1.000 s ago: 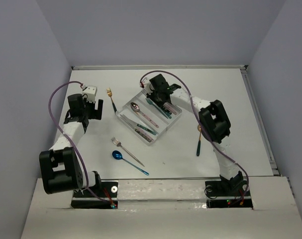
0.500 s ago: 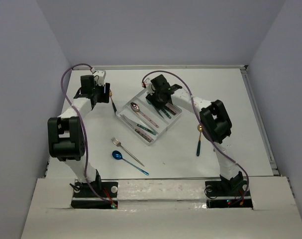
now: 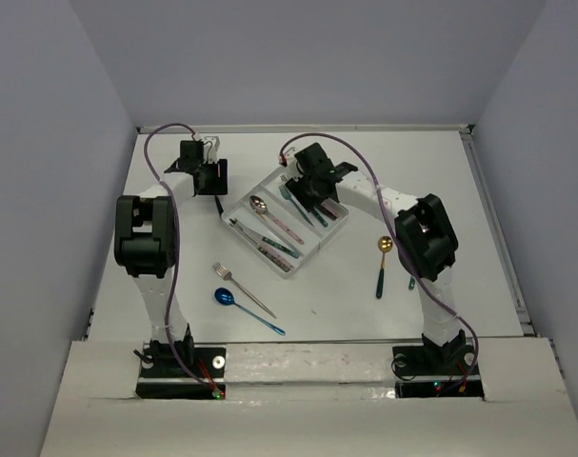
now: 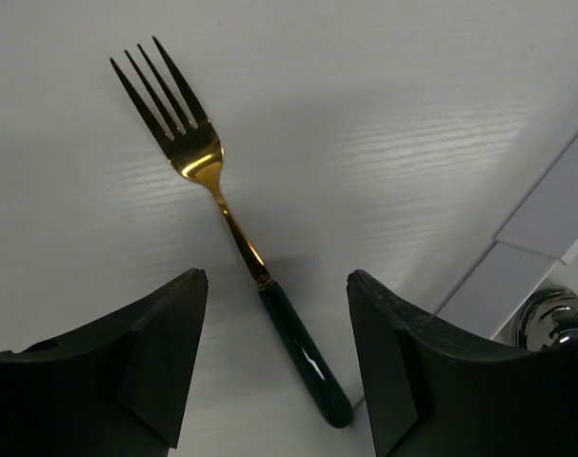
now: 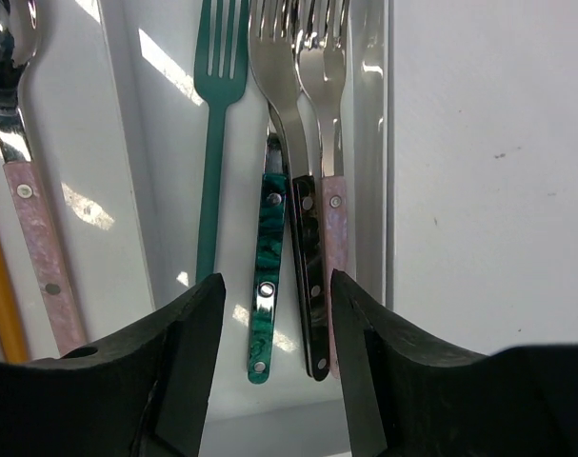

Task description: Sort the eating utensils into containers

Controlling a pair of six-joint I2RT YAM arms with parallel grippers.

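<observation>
My left gripper (image 3: 209, 173) (image 4: 276, 281) is open, low over a gold fork with a dark green handle (image 4: 296, 347). The handle lies between the fingers, untouched. My right gripper (image 3: 313, 183) (image 5: 276, 281) is open and empty above the white three-compartment tray (image 3: 308, 258). Below it, one compartment holds a teal fork (image 5: 215, 143), a teal-handled fork (image 5: 266, 286), a dark-handled fork (image 5: 308, 286) and a pink-handled fork (image 5: 334, 238). A pink-handled spoon (image 5: 27, 190) lies in the neighbouring compartment. On the table lie a silver fork (image 3: 242, 288), a blue spoon (image 3: 245, 309) and a gold spoon with a green handle (image 3: 382, 266).
The tray's corner (image 4: 541, 233) sits just right of the left gripper, with a silver spoon head (image 4: 550, 319) inside. The right arm's elbow (image 3: 424, 238) hangs beside the gold spoon. Walls close the table at the back and both sides.
The left arm swung from the table's left side up and right to sit over the gold fork. The right arm's elbow shifted right, uncovering the gold spoon; its gripper stayed over the tray.
</observation>
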